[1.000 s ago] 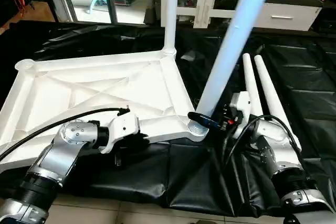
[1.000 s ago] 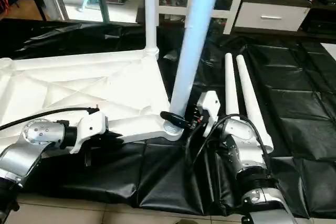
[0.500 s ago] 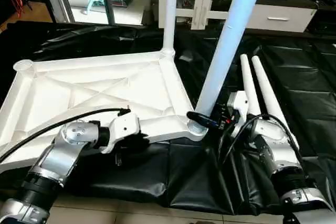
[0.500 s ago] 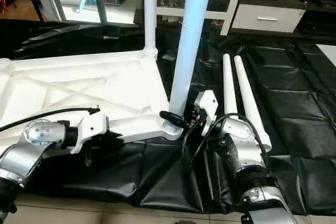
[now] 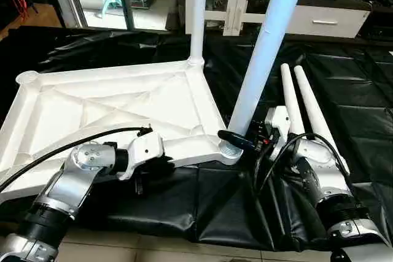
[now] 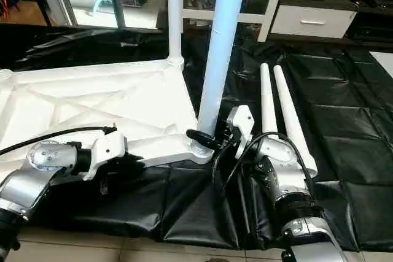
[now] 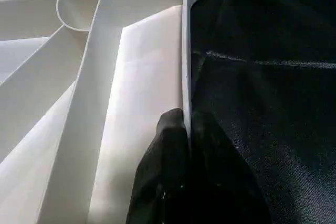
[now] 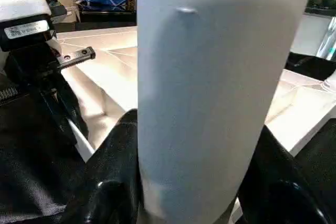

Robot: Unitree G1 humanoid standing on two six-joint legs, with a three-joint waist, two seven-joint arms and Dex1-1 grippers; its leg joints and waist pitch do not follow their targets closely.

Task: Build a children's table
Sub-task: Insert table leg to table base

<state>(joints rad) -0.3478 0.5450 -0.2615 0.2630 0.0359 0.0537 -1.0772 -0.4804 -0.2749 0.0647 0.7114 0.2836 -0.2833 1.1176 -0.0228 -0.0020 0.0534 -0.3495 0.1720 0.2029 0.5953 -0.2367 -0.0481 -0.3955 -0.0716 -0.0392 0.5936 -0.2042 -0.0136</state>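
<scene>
White moulded plastic, the tabletop [image 5: 116, 105] lies underside-up on black sheeting, its near rim pinched between the shut fingers of the left gripper [image 7: 186, 129], while the right gripper [image 5: 241, 142] has its half-spread fingers clasped round the base of a leg [image 5: 261, 59] standing in the near corner socket [image 5: 230, 150] just beside them. Another leg [image 5: 196, 13] stands upright at the far corner, and two spare legs [image 5: 307, 105] lie beyond the right fingers. These hollow tubes look light, stiff and slick, so a low hold near the socket probably controls tilt best.

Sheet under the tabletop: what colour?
Black sheet, clearest in the left eye view.
</scene>
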